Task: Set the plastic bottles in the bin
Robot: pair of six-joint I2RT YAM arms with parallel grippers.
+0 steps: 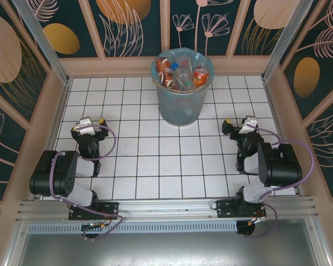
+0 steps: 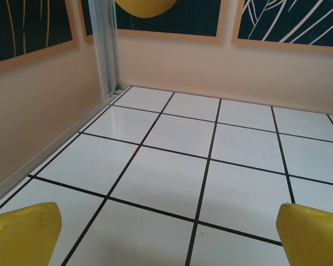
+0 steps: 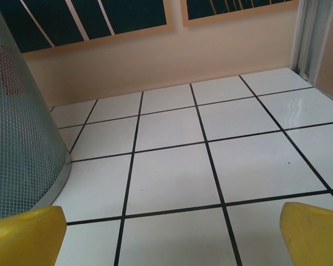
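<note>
The round grey mesh bin (image 1: 182,105) stands at the back middle of the white tiled table, lined with a light-blue bag. Several clear plastic bottles (image 1: 181,72) with red and orange labels fill it to the rim. My left gripper (image 1: 87,123) hovers at the left side, open, nothing between its yellow fingertips (image 2: 22,233). On the right, my right gripper (image 1: 240,123) is open too, yellow fingertips (image 3: 313,233) wide apart over bare tiles. The bin's mesh wall (image 3: 16,138) rises at the left of the right wrist view.
Peach walls with dark floral panels enclose the table (image 1: 155,160) on three sides. Aluminium posts stand in the back corners (image 2: 106,50) (image 3: 311,39). The arm bases sit on a metal rail (image 1: 166,209) at the near edge.
</note>
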